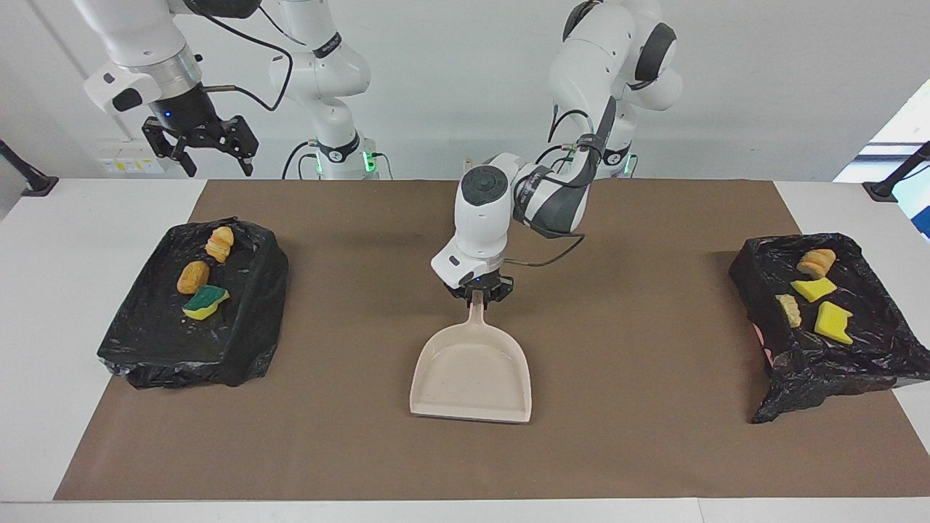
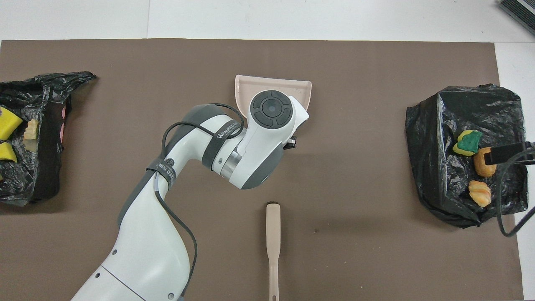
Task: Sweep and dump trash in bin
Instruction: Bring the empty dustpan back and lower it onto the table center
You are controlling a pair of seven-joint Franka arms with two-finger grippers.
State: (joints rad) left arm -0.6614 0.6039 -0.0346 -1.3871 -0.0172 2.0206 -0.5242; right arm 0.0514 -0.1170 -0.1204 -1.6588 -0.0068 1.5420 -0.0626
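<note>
Dustpan (image 1: 472, 370): beige, at mid-mat, its handle pointing to 12 o'clock in the facing view and its wide lip to 6 o'clock; whether it touches the mat cannot be told.
Left gripper (image 1: 477, 292): clamped on the dustpan's handle, over the mat's centre; the arm comes in from 1 o'clock in the facing view.
Right gripper (image 1: 211, 149): fingers spread wide, holding nothing, up in the air at 10 o'clock in the facing view, above the table edge by the bin at its own arm's end; this arm waits.
Brush (image 2: 273, 238): lies flat on the mat nearer to the robots than the dustpan, at 6 o'clock in the overhead view.
Trash (image 1: 817, 294): four pieces inside the black-lined bin (image 1: 857, 363) at 3 o'clock in the facing view, two yellow sponge bits, a brown lump and a pale ridged piece.
More scraps (image 1: 203, 280): three on the black bag (image 1: 167, 341) at 9 o'clock, two brown lumps and a green-backed sponge.
</note>
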